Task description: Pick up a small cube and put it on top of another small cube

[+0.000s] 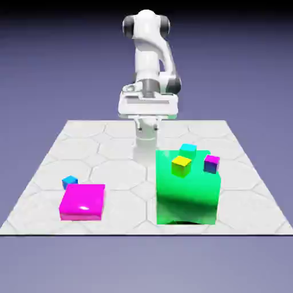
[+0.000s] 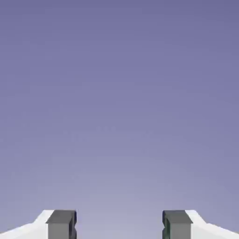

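Observation:
One small cube (image 1: pixel 70 181) with a cyan top sits on the table at the exterior view's left, touching or nearly touching the far left corner of a flat magenta block (image 1: pixel 83 201). Another cyan-topped small cube (image 1: pixel 187 150) shows at the far upper edge of a big green block (image 1: pixel 186 194). My gripper (image 1: pixel 146 120) hangs high near the robot's base, well back from all the cubes. In the hand view the gripper (image 2: pixel 119 226) is open, its grey fingertips (image 2: pixel 60 225) wide apart with only the blue-violet backdrop between them.
A yellow-topped cube (image 1: pixel 182 165) and a magenta-topped cube (image 1: pixel 212 163) show over the green block's top. I cannot tell whether they rest on it or stand behind it. The tiled table (image 1: pixel 114 149) ends just in front of both big blocks.

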Available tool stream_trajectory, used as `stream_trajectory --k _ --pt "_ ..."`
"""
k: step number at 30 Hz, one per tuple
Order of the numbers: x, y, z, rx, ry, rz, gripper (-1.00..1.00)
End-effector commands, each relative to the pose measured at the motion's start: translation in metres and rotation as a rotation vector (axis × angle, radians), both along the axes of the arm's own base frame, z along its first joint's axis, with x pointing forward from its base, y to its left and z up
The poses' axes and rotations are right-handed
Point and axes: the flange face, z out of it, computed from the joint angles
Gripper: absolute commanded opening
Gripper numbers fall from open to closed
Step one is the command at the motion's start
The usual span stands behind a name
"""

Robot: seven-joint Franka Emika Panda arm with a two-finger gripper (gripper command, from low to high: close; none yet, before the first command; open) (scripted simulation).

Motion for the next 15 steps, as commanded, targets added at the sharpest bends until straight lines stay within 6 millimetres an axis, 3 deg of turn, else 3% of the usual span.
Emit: stream_trajectory --k 1,4,8,11,15 --pt "0.005 -0.020 -0.011 0.055 0.041 -0.090 0.00" --pt "0.010 -0.082 -0.047 0.217 0.155 -0.366 0.00" --pt "-0.003 -0.163 -0.098 0.428 0.282 -0.749 0.00" --pt "-0.026 -0.220 -0.138 0.582 0.360 -1.046 0.00" --pt "-0.074 -0.286 -0.191 0.784 0.441 -1.449 0.00"
